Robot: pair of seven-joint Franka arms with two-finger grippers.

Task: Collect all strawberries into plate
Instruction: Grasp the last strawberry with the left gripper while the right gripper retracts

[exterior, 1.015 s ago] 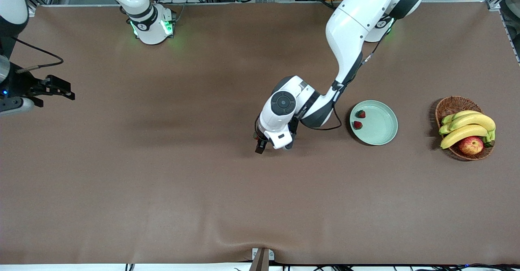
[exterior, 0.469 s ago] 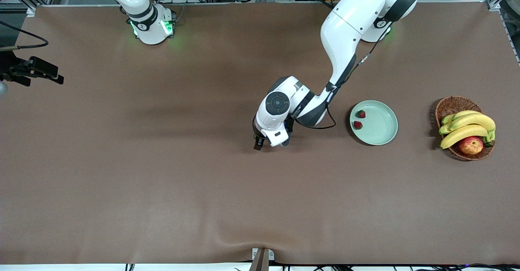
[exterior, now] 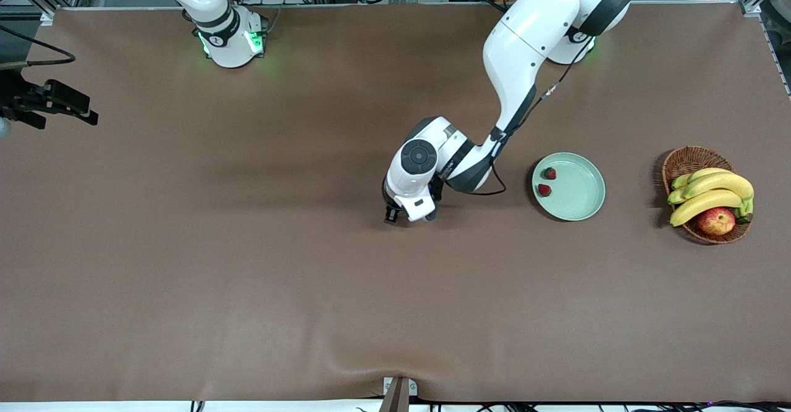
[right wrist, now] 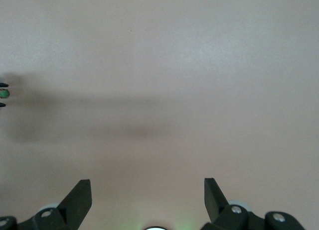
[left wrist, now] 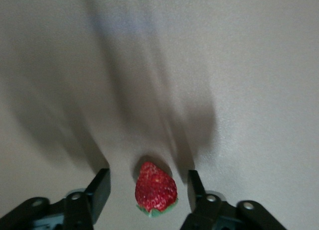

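In the left wrist view a red strawberry (left wrist: 155, 192) with a green top lies on the brown table between the fingers of my left gripper (left wrist: 148, 184). A narrow gap shows on each side of the berry, so the gripper is open. In the front view the left gripper (exterior: 392, 214) is down at the table's middle and hides that berry. Two more strawberries (exterior: 549, 173) (exterior: 544, 189) lie in the mint-green plate (exterior: 584, 196), beside the left arm's wrist. My right gripper (exterior: 59, 100) waits open over the table edge at the right arm's end, with nothing between its fingers (right wrist: 79, 197).
A brown wicker basket (exterior: 687, 160) with bananas (exterior: 710, 193) and an apple (exterior: 716, 220) stands beside the plate, toward the left arm's end. A fold in the table cover (exterior: 395, 365) runs along the edge nearest the front camera.
The left gripper has sunk to the table and its fingers have narrowed around the strawberry. The right arm drew back toward the table edge, then held still.
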